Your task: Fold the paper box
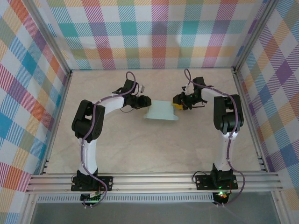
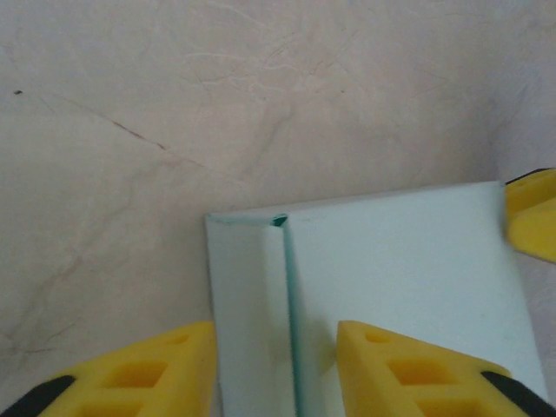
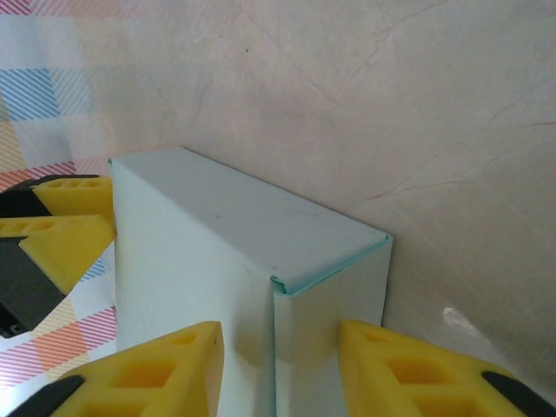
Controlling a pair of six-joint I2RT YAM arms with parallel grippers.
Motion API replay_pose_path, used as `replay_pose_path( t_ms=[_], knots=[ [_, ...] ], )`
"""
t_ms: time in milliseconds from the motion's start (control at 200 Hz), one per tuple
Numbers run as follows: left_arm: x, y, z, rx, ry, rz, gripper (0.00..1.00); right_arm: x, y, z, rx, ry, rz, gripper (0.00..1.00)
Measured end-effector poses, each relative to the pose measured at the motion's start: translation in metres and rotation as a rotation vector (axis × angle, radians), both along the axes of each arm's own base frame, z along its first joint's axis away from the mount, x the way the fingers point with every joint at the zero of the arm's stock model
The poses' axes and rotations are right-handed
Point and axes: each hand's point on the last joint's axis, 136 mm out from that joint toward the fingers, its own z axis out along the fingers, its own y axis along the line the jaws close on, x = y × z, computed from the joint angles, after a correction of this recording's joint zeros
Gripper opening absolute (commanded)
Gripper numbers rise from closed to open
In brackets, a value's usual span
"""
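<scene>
Two arms reach inward over the table [image 1: 140, 149] in the top view. The paper box [image 1: 161, 113] stands between them near the middle of the surface, a pale mint-teal block, plain-faced, with its near edge slightly wider. The left gripper [image 1: 145, 102] is at its far-left corner and the right gripper [image 1: 178, 103] at its far-right corner. Bare beige table lies all round the box, and the plaid walls [image 1: 149, 37] and the metal rail [image 1: 154, 181] are well apart from it.

From the left wrist, the left gripper [image 2: 274, 334] is partly closed, its yellow fingers [image 2: 148, 373] straddling a folded edge of the box [image 2: 408, 261] where a narrow strip meets a broad face. I cannot tell whether the pads press the card. A yellow fingertip [image 2: 534, 213] of the other gripper touches the far end.

From the right wrist, the right gripper [image 3: 278, 330] is likewise half closed across a vertical corner seam of the box [image 3: 252, 226], which looks squared up, with crisp edges and its top face closed. Contact is unclear here too. The left gripper's fingers [image 3: 69, 230] sit at the box's far end.
</scene>
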Motion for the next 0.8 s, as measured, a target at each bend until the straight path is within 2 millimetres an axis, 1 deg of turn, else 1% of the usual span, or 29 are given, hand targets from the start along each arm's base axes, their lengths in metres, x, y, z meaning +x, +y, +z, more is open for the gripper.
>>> replay_pose_path(
  t_ms=[50, 150, 220, 315, 435, 515, 735, 800],
  knots=[
    [-0.002, -0.001, -0.001, -0.014, 0.006, 0.0, 0.35, 0.0, 0.0, 0.0, 0.001, -0.001, 0.001, 0.52],
    [-0.005, -0.003, -0.004, -0.027, 0.014, -0.009, 0.33, -0.003, 0.0, -0.003, 0.008, -0.003, -0.01, 0.6],
    [-0.007, -0.003, -0.007, -0.039, 0.012, -0.016, 0.31, -0.01, -0.001, -0.006, 0.012, 0.009, -0.028, 0.64],
    [-0.01, -0.004, -0.009, -0.066, -0.003, -0.027, 0.29, -0.021, -0.003, -0.006, 0.023, 0.024, -0.062, 0.68],
    [-0.015, 0.0, -0.009, -0.096, -0.014, -0.043, 0.28, -0.027, -0.004, -0.004, 0.043, 0.007, -0.104, 0.69],
    [-0.015, 0.004, -0.009, -0.124, -0.017, -0.056, 0.26, -0.027, -0.003, -0.006, 0.065, 0.005, -0.127, 0.7],
    [-0.013, 0.02, -0.009, -0.183, -0.013, -0.057, 0.25, -0.02, 0.0, 0.003, 0.136, -0.013, -0.154, 0.71],
    [-0.014, 0.023, -0.01, -0.204, -0.013, -0.062, 0.21, -0.018, 0.002, 0.007, 0.155, -0.018, -0.154, 0.71]
  ],
)
